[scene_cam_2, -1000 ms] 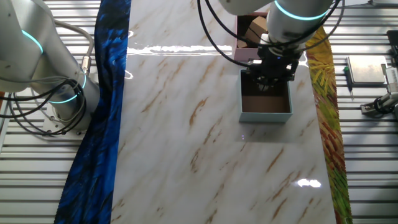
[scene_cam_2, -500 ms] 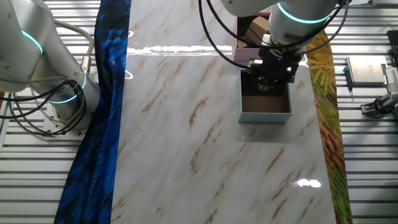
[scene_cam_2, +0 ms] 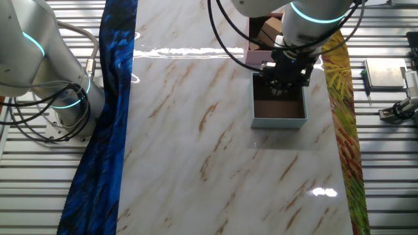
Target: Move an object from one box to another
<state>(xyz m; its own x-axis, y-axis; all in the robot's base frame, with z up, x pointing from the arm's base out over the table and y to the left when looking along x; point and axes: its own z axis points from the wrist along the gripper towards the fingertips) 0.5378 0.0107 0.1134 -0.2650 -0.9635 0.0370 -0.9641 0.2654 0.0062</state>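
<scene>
The grey-blue box (scene_cam_2: 279, 122) with dark brown lining stands on the marble table at the right. My gripper (scene_cam_2: 282, 89) hangs over its far half, with the fingertips down at rim height. The dark fingers blend together, so I cannot tell whether they are open or hold anything. The visible part of the box floor looks bare. The pink-walled box (scene_cam_2: 252, 59) stands just behind it, mostly hidden by my arm. A tan object (scene_cam_2: 268, 27) shows inside it.
A second white robot arm (scene_cam_2: 39, 59) stands at the left off the table. A blue cloth strip (scene_cam_2: 108, 117) runs along the table's left edge and a yellow-green one (scene_cam_2: 343, 111) along the right. A grey device (scene_cam_2: 385, 73) lies at the far right.
The gripper has shifted very slightly up and right over the grey-blue box, then stayed still. Nothing else has moved.
</scene>
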